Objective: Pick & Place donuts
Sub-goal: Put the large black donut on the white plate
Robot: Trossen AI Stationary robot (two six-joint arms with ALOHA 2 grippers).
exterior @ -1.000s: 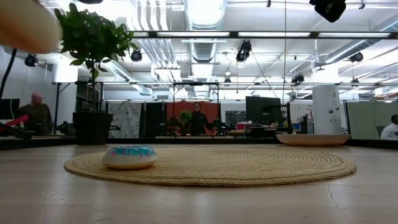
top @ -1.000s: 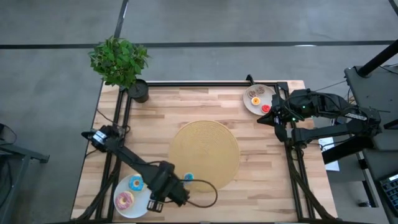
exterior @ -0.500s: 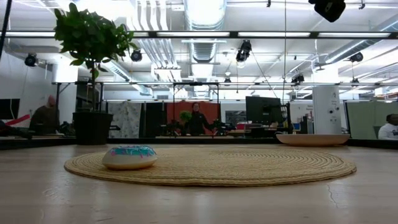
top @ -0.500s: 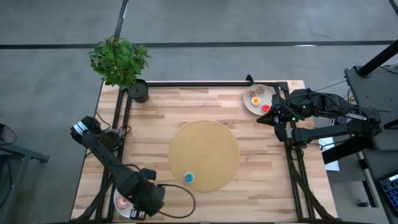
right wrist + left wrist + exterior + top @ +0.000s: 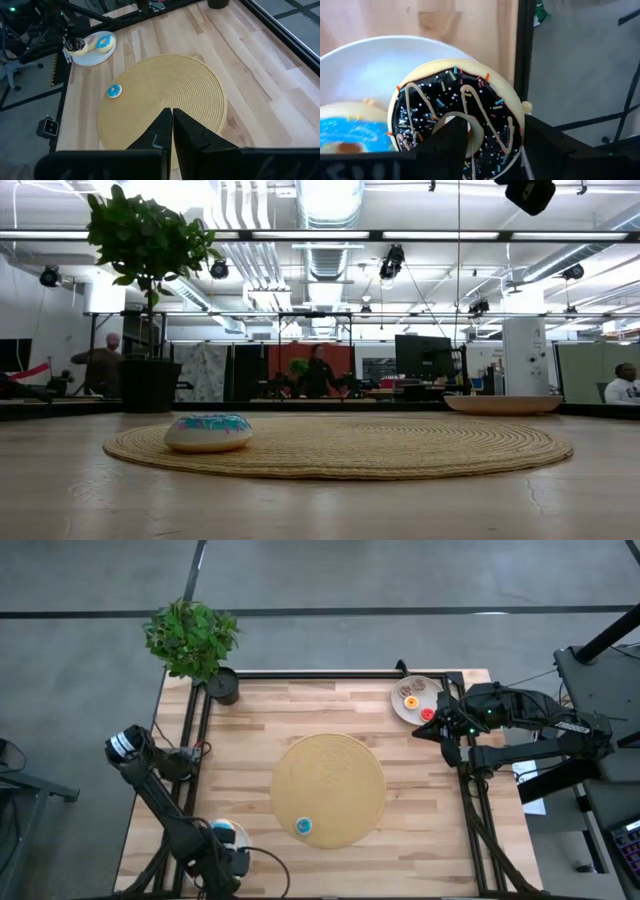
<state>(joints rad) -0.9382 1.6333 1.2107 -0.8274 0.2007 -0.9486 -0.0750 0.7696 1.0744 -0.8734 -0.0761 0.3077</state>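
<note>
Here the left end effector (image 5: 490, 150) grips a chocolate donut (image 5: 457, 122); no writing readable.

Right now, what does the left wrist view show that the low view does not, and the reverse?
Only the left wrist view: the left gripper with its jaws around a chocolate-iced donut with sprinkles, one finger through its hole, above a plain white plate beside a blue-iced donut.

Only the low view: a small donut with turquoise icing lying on the round woven tan mat, a potted green plant, and people in the room behind.

Both: the light wooden table.
</note>
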